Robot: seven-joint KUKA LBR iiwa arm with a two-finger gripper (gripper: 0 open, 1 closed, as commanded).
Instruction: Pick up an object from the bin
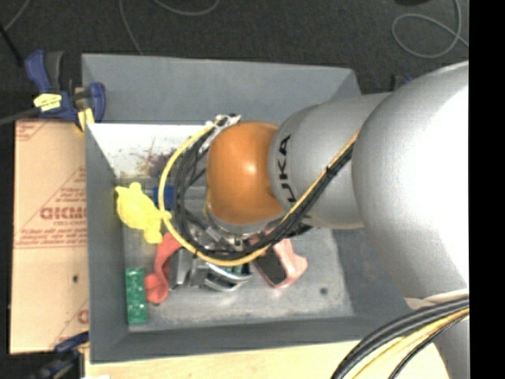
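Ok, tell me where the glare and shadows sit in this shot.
Camera view: glare on the orange cover and a broad sheen on the silver arm; the arm shadows the bin floor around the gripper, while the yellow toy and green block sit in light.

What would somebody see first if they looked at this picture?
The big silver arm with its round orange cover hangs over the middle of the grey bin. Next come a bright yellow toy by the left wall and a green block in the lower-left corner.
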